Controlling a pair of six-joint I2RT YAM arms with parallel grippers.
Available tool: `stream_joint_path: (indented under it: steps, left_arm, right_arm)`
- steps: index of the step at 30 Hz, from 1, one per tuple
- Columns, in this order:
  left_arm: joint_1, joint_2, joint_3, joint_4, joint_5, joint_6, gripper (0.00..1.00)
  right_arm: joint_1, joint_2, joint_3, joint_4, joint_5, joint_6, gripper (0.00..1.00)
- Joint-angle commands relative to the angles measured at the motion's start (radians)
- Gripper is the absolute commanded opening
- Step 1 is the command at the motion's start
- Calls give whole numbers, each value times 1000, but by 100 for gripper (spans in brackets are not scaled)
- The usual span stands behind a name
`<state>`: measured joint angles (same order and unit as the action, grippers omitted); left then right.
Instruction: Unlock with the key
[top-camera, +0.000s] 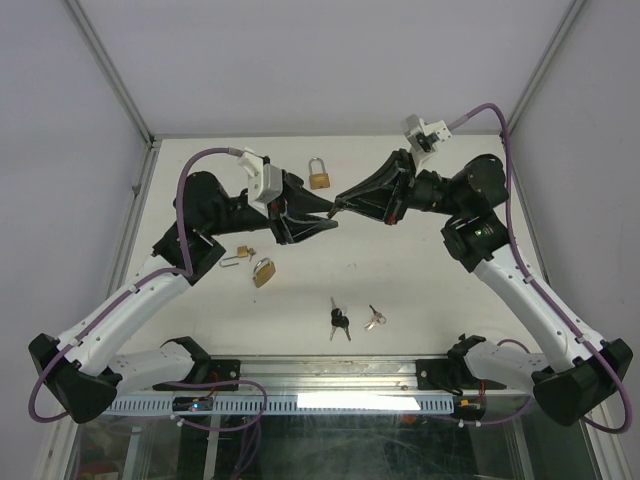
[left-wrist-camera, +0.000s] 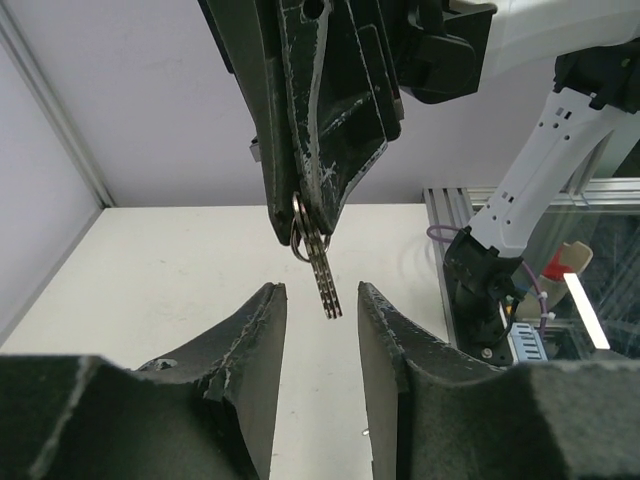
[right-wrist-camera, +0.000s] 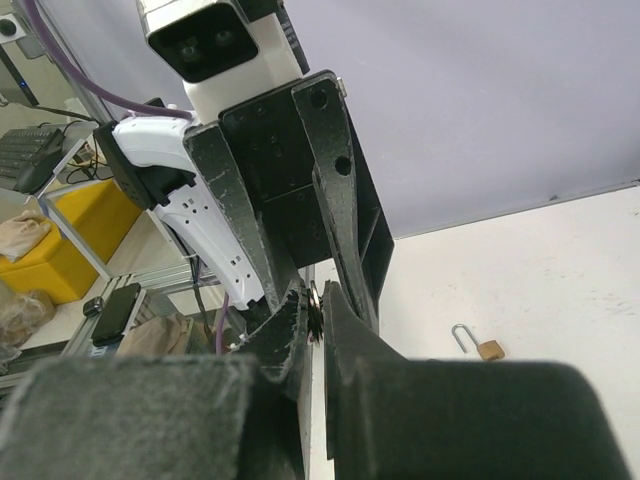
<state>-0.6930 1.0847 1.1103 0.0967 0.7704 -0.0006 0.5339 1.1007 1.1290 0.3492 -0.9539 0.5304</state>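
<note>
While the left gripper (left-wrist-camera: 318, 292) is waiting with its jaws spread either side of the hanging blades, touching nothing, the right gripper (top-camera: 342, 203) is pinching the keys (left-wrist-camera: 323, 265) by their ring in mid-air. The far padlock (top-camera: 319, 175) is lying untouched; unlocking is not yet beginning.

Left gripper (top-camera: 328, 212) and right gripper (top-camera: 341, 204) meet above the table's (top-camera: 450, 300) middle, held keys (left-wrist-camera: 322, 262) filling the left's open gap. Of 3 padlocks, brass padlock (top-camera: 264, 271) and small padlock (top-camera: 237, 258) lie toward the left edge, third padlock (top-camera: 319, 177) by the far edge; black-headed keys (top-camera: 339, 319) and silver keys (top-camera: 375, 319) by the near edge; the right side is bare
</note>
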Motion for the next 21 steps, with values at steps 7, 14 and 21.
stream_joint_path:
  steps: [7, 14, 21]
  left_arm:
    - [-1, -7, 40, 71, 28, -58, 21]
    - [-1, -20, 14, 89, -1, -67, 0]
    - [-1, -41, 29, -75, -78, 93, 0]
  right_arm:
    - [0, -5, 35, 18, 38, -29, 0]
    - [0, -12, 21, -24, 46, -51, 0]
    - [-4, -29, 73, -317, -4, -252, 45]
